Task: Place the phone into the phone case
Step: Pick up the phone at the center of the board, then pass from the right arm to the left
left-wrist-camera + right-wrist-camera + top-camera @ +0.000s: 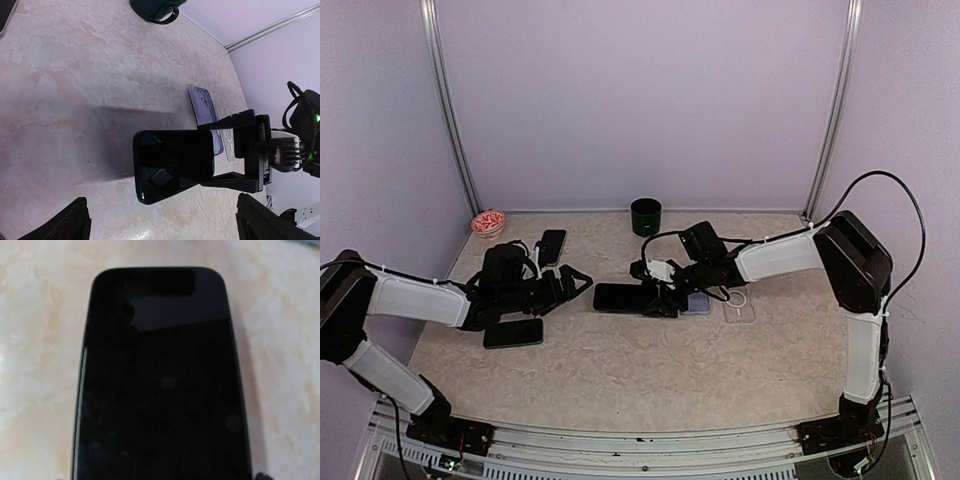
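Phone: glossy black slab phone [618, 297], screen up, mid-counter, gripped at its right end.
Right arm: right tool [660, 298] pinching the phone across its two long edges.
Case: lilac soft phone case [699, 304] flat on the marbled beige counter [620, 370], just right of the phone, beside the right tool.
Left arm: left tool [572, 283] spread wide, holding nothing, left of the phone and apart from it.

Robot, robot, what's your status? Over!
Left hand open, empty. Right hand grips phone. Purple case empty nearby.
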